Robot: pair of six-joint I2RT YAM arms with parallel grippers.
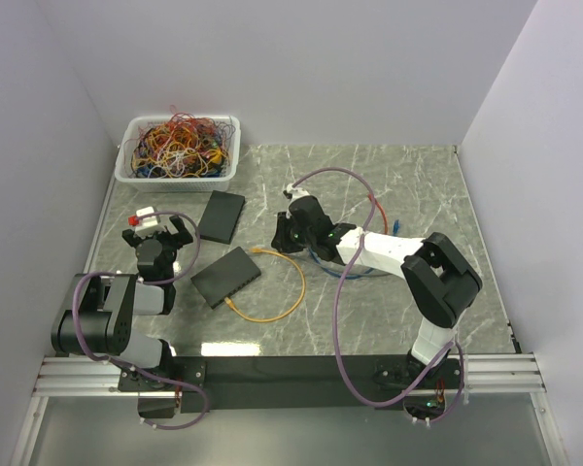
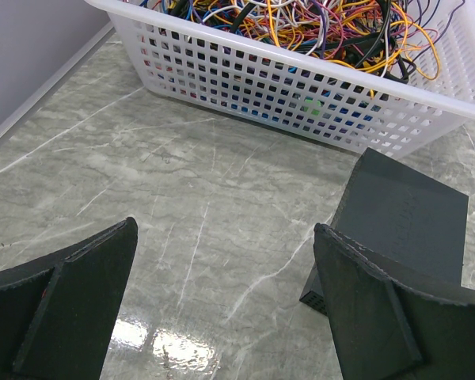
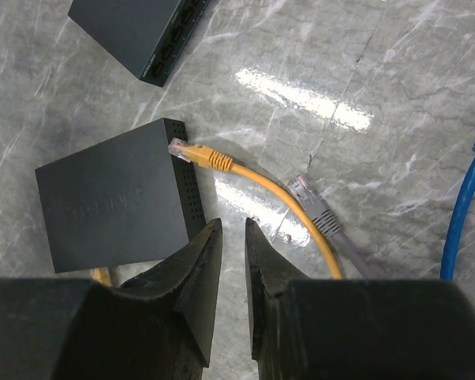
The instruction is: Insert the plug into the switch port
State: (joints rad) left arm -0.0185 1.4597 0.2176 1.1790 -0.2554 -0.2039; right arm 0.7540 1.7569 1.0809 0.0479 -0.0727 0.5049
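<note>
1. Switch (image 3: pixel 111 202): mid-table, one end of the orange cable plugged in.
2. Left gripper (image 2: pixel 226 229): wide open, empty, idle.
3. Right gripper (image 3: pixel 233 226): jaws a slit apart, empty, above the orange cable.
4. Other plug: lies at the switch's vented side. Step looks done. Next move: none, arms stay still.
</note>
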